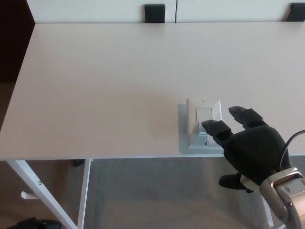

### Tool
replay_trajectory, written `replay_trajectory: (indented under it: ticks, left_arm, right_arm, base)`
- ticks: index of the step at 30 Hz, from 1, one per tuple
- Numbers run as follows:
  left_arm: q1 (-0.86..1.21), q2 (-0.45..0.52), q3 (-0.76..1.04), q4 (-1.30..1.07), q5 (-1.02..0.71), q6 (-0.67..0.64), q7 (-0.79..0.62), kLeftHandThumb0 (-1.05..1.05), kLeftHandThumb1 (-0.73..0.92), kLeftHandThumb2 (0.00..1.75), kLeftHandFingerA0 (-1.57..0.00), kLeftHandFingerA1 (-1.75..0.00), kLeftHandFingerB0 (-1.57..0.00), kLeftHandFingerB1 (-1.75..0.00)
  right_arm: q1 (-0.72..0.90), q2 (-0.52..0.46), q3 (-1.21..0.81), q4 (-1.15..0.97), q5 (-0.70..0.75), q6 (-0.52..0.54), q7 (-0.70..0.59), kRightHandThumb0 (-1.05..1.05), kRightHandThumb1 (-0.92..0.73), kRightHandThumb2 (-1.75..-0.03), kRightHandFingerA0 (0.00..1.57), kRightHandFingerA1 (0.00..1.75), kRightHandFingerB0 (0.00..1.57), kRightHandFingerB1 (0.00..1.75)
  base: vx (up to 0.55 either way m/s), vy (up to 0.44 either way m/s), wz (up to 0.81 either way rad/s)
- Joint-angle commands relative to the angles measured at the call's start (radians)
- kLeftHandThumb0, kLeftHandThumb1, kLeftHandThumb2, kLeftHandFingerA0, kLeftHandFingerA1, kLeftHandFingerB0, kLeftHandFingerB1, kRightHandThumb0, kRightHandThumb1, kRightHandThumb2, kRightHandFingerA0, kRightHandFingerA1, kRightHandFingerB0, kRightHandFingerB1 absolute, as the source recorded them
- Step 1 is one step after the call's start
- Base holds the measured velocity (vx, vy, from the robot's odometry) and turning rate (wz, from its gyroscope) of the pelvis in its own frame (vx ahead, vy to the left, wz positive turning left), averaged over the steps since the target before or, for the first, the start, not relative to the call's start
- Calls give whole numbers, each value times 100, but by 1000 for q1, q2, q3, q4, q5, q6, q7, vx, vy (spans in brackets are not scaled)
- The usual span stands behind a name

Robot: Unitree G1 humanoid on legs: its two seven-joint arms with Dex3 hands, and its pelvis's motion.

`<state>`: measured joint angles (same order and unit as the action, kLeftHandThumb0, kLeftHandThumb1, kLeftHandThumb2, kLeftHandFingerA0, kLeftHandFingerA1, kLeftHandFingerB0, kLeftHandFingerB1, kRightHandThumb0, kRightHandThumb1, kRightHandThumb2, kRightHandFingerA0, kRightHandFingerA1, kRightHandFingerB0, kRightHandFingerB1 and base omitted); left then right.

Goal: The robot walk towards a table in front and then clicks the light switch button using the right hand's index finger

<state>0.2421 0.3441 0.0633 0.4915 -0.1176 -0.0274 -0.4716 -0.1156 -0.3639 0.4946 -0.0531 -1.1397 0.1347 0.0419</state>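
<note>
Standing at the counter [119, 86] already, so the walking part looks finished; pressing step in hand. Light switch [205, 123] lying flat on the white top near the front edge, toward five o'clock from the middle of the surface, on a pale square plate. Rocker button [204, 114] running up the middle of it, upper portion bare, lower portion covered.

Right hand [248, 148] reaching in from five o'clock, palm down, holding nothing. Fingers [215, 128] spread apart: the one nearer the switch laid over the lower end of the rocker, tip at about six o'clock on the button; the other splayed off toward two o'clock, just past the plate's right side and clear of it. Thumb tucked underneath at the counter's edge. Contact with the rocker appears made, though whether the button is actually pushed down cannot be told from above.

Left hand partly visible at the bottom left edge.

Next move, as a judgement: short firm press straight down through the fingertip onto the lower half of the rocker, wrist kept steady so the tip stays centred and does not slide off onto the plate. Second finger best held away from the plate. Little travel needed, only pressure.

Rest of the counter bare; two dark brackets [154, 13] at twelve o'clock along the far edge.
</note>
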Motion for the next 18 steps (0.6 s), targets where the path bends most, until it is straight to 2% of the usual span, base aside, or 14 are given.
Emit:
replay_trajectory:
  ticks: [1, 2, 3, 6, 7, 18]
  left_arm:
    - [-6, 13, -1, 6, 9, 14, -10, -74, 42, 68, -57, -96, -37, -71]
    - [-7, 14, -2, 6, 9, 11, -13, -74, 42, 68, -57, -96, -37, -71]
    - [-10, 14, -3, 7, 13, 9, -9, -75, 42, 67, -57, -96, -38, -71]
    - [-10, 17, -3, 7, 11, 6, -13, -76, 43, 66, -57, -96, -39, -71]
    - [-12, 18, -4, 10, 11, 1, -15, -75, 43, 65, -57, -95, -38, -70]
    - [-14, 16, -4, 5, 3, 5, -20, -75, 44, 64, -56, -95, -38, -69]
  right_arm:
    - [14, -12, 9, 4, -19, 6, 1, -87, -49, -71, 6, 18, 14, 30]
    - [13, -13, 12, 4, -24, 11, 8, -87, -49, -71, 6, 18, 14, 30]
    - [11, -13, 15, 8, -25, 13, 12, -78, -47, -86, 5, 15, 10, 31]
    - [16, -10, 19, 13, -27, 15, 7, -80, -48, -86, 8, 17, 11, 32]
    - [18, -12, 21, 14, -29, 14, 2, -84, -60, -59, 3, 27, 14, 28]
    - [35, -8, 30, 34, -33, 14, -24, -83, -59, -59, 4, 27, 15, 28]
  base:
    - [0, 0, 0]
    - [0, 0, 0]
    - [0, 0, 0]
    - [0, 0, 0]
    - [0, 0, 0]
    - [0, 0, 0]
